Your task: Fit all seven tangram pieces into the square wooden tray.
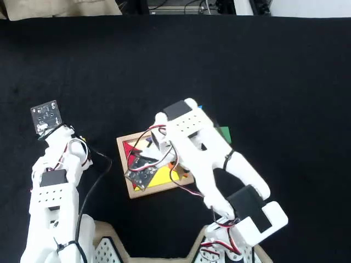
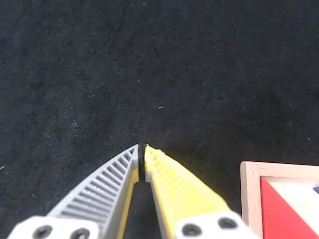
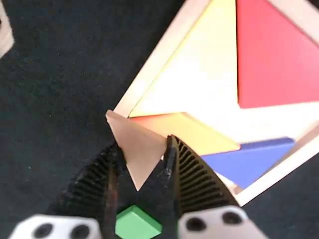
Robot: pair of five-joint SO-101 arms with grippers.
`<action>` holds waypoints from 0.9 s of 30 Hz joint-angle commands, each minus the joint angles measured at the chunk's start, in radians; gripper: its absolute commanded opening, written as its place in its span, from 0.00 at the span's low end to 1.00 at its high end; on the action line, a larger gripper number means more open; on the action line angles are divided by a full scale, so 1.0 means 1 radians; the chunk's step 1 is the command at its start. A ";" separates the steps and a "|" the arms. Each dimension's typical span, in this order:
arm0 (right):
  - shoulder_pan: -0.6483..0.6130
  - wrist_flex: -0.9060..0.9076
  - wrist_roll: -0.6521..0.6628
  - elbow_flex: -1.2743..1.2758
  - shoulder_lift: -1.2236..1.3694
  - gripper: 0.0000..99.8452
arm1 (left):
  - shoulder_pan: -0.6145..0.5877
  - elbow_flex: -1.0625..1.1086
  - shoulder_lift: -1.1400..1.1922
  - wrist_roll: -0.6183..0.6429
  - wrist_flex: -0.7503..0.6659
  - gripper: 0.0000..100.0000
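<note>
**Brown triangle pinched at the tray's rim**

Near the middle of the black cloth [image 1: 247, 71], the square wooden tray [image 1: 125, 143], with the right arm bent over it. Clamped in the right gripper [image 3: 144, 144], between its two black fingers [image 3: 107, 169]: a brown, wood-coloured triangle [image 3: 189, 130]. Pokes one corner just past the tray's rim; cannot tell whether flat or tilted.

Already inside the tray: a yellow triangle [image 3: 199, 64] along the rim, a red triangle [image 3: 274, 55] touching it edge to edge, and a blue piece [image 3: 249, 159] just beside an orange one. Outside the tray, on the cloth beneath the right gripper's palm, a green piece [image 3: 135, 224]; from above, just to the right of the tray, partly behind the arm.

Off to the left of the tray and apart from it, the left arm. Pressed together at the tips, with nothing between them, the grey and yellow fingers of the left gripper [image 2: 141, 148]. Hangs over the cloth, with a corner of the tray and a strip of the red triangle near it.
</note>
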 commanded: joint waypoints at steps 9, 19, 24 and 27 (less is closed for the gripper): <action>-0.080 -0.126 0.000 -0.035 -0.031 0.02 | -0.008 -0.007 -0.002 0.006 -0.021 0.03; -0.081 -0.169 -0.170 -0.054 0.048 0.23 | -0.007 -0.007 0.000 0.006 -0.023 0.03; -0.115 -0.167 -0.170 -0.054 0.044 0.21 | -0.007 -0.007 0.000 0.006 -0.025 0.03; -0.124 -0.161 -0.170 -0.059 0.042 0.21 | -0.007 -0.007 0.000 0.006 -0.026 0.03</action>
